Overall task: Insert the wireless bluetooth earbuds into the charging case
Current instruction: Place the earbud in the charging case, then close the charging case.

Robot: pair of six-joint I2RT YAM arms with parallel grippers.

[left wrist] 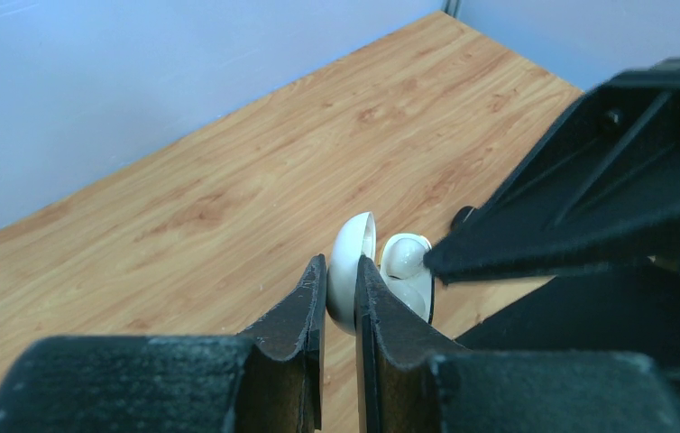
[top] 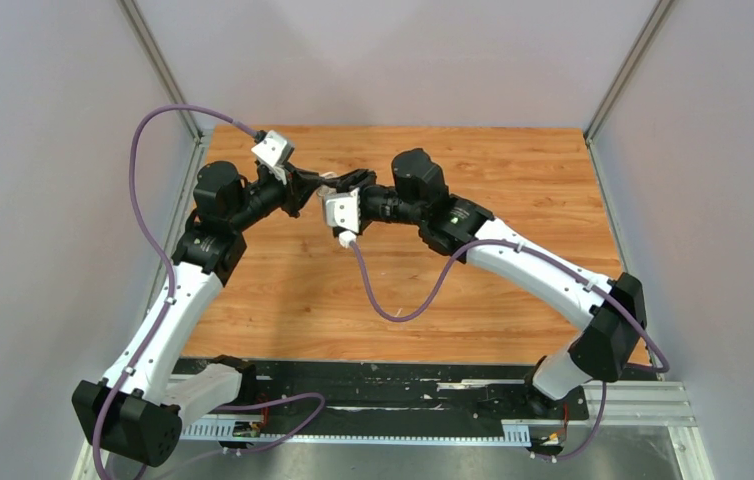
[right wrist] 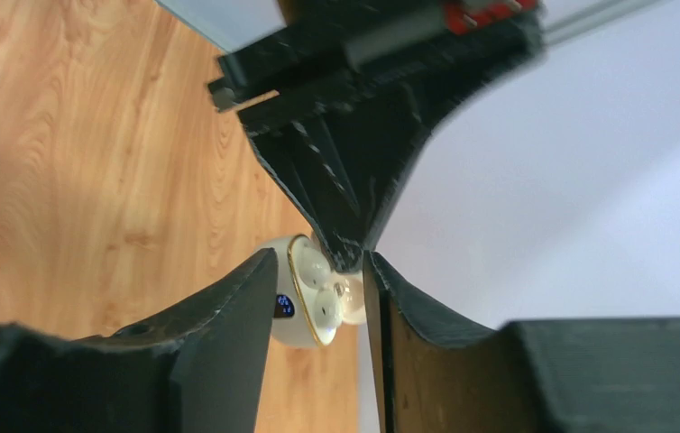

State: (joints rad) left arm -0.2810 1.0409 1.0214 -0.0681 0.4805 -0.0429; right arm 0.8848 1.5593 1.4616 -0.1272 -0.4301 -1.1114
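White earbuds (right wrist: 314, 269) appear seated in the open charging case (right wrist: 293, 330), held above the tabletop (top: 453, 290).
Left pincer (left wrist: 343, 275) is clamped on the case lid (left wrist: 352, 242). Right pincer (right wrist: 318, 259) is part-open, straddling the case and gripping nothing. The buds look tiny, light and glossy-slick; pinch the stem gently. The case is rigid; its hinge is likely the weak spot.

The brown wooden table (top: 283, 300) fills the middle, plain grey walls (top: 43, 150) stand close on its left, right and far sides, thin metal posts (top: 157, 60) rise at its two far corners, and a black strip (top: 403, 398) runs along its near edge.
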